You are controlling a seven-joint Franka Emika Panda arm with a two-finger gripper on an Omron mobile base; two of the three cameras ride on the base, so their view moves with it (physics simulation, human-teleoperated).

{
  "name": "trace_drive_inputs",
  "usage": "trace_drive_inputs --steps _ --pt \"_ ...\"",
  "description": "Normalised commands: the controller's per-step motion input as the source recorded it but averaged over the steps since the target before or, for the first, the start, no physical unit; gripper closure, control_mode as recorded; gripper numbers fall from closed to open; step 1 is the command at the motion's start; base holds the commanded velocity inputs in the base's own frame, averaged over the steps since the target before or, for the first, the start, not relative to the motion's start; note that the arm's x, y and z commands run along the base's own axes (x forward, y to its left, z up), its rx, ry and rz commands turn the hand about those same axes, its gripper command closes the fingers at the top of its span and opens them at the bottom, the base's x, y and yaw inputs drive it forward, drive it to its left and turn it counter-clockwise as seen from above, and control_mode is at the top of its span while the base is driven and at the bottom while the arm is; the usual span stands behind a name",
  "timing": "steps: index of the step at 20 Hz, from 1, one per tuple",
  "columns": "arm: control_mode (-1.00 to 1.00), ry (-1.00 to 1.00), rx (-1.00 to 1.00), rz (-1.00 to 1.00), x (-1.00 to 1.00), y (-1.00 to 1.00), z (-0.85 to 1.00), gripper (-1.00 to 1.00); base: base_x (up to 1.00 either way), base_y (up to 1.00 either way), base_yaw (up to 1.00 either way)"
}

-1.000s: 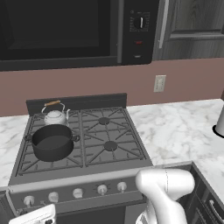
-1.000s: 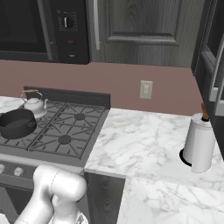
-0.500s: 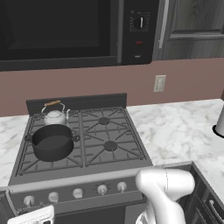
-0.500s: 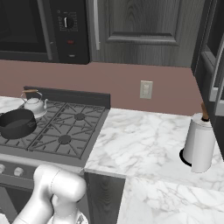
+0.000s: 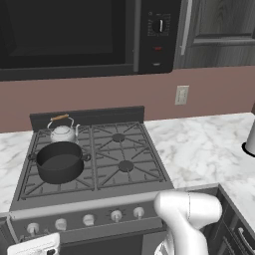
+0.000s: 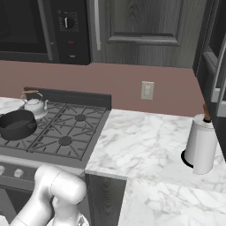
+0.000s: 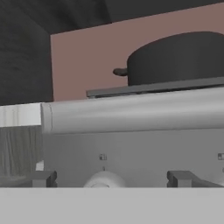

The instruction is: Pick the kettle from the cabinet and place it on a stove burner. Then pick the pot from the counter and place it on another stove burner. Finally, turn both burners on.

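The silvery kettle [image 5: 63, 132] [image 6: 34, 105] stands on the rear-left stove burner. Just in front of it, the dark pot [image 5: 60, 162] [image 6: 17, 124] [image 7: 179, 59] rests on the front-left burner. The two right burners [image 5: 125, 166] [image 6: 65, 140] are bare. My gripper [image 7: 111, 178] is low before the range's front panel, open, its fingertips [image 7: 41, 178] apart on either side of a silver knob [image 7: 103, 180] and holding nothing. The white hand [image 5: 32, 245] shows below the leftmost knobs [image 5: 33, 229]. The cabinet [image 5: 219, 30] [image 6: 145, 26] door is closed.
A black microwave [image 5: 64, 35] hangs over the range. The marble counter [image 5: 199, 149] [image 6: 145, 141] runs to the right, with a paper towel roll [image 6: 201, 143] at its far right. A wall outlet [image 5: 182, 94] sits on the backsplash. My arm's white elbow [image 5: 191, 214] stands before the range's right corner.
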Motion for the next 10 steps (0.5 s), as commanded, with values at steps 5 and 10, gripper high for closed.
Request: trace_drive_inputs --steps 5,10 --pt "-1.00 0.01 0.01 0.00 0.10 0.00 -0.17 -1.00 0.00 0.00 0.00" --pt "-1.00 0.01 0.00 0.00 0.12 0.01 -0.22 -1.00 0.00 0.00 0.00"
